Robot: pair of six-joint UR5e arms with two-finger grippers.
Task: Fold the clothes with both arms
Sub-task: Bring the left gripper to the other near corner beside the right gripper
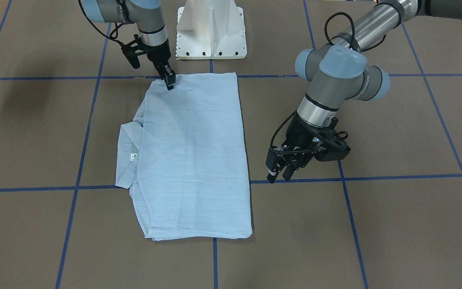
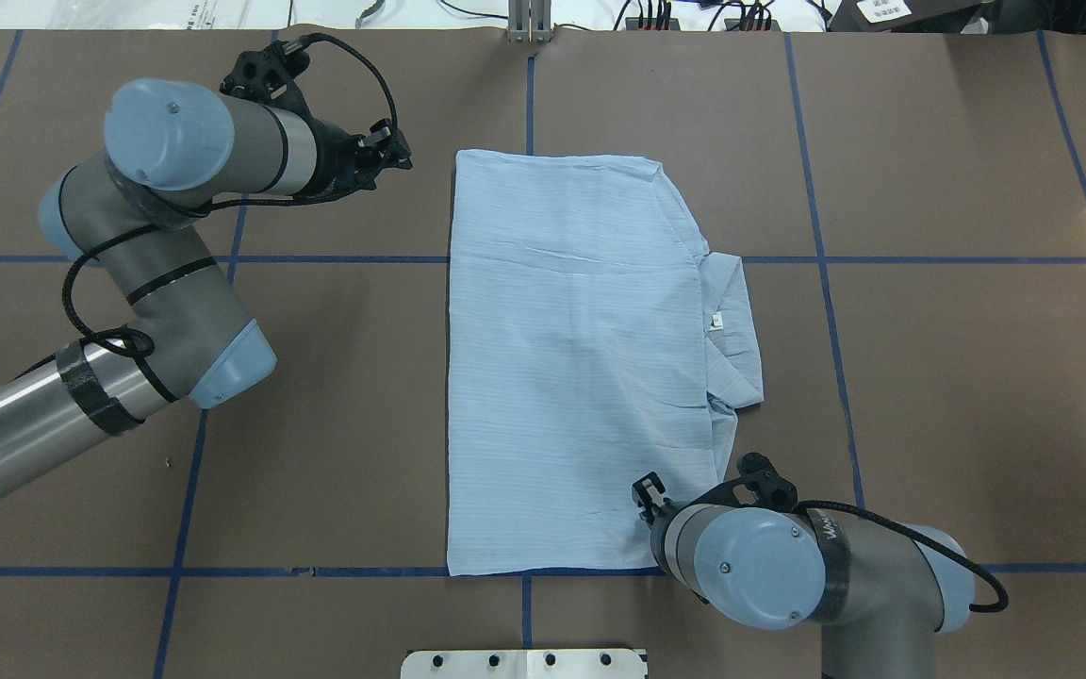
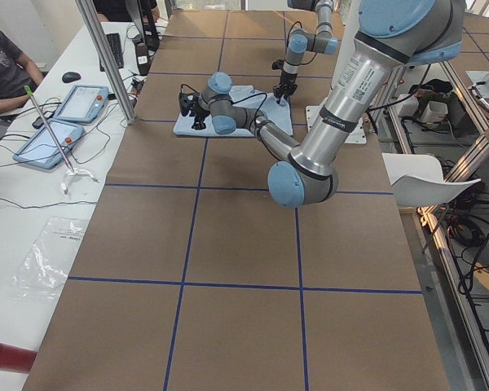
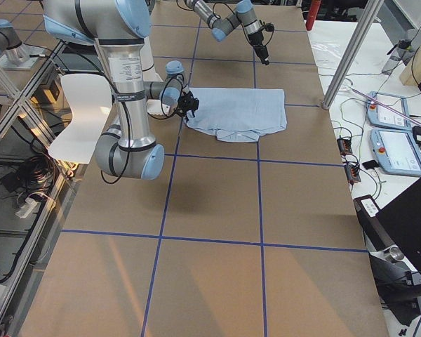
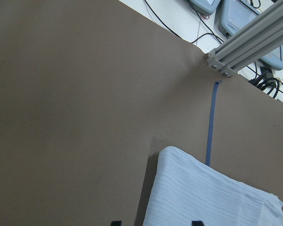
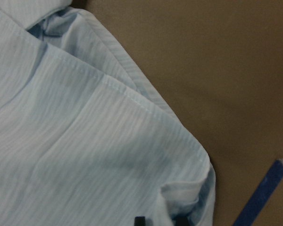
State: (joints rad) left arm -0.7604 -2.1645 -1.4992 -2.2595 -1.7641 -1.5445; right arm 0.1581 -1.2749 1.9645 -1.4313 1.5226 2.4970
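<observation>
The light blue striped shirt (image 1: 195,152) lies flat on the brown table, folded into a tall rectangle (image 2: 571,358). Its collar and white neck tag (image 2: 717,322) stick out on my right side. My right gripper (image 1: 169,82) is at the shirt's near right corner (image 2: 647,500). In the right wrist view its fingertips (image 6: 139,220) stand close together, with puckered cloth between them. My left gripper (image 1: 279,174) is open and empty, beside the shirt's far left corner (image 2: 392,156). The left wrist view shows that corner (image 5: 203,193) just ahead of the spread fingertips (image 5: 115,222).
The white pedestal base (image 1: 211,32) stands at the table's near edge, behind the shirt. Blue tape lines (image 2: 317,259) grid the brown table. An aluminium post (image 5: 245,42) stands at the far edge. Tablets (image 3: 81,102) are on the side table, and a seated person is at it.
</observation>
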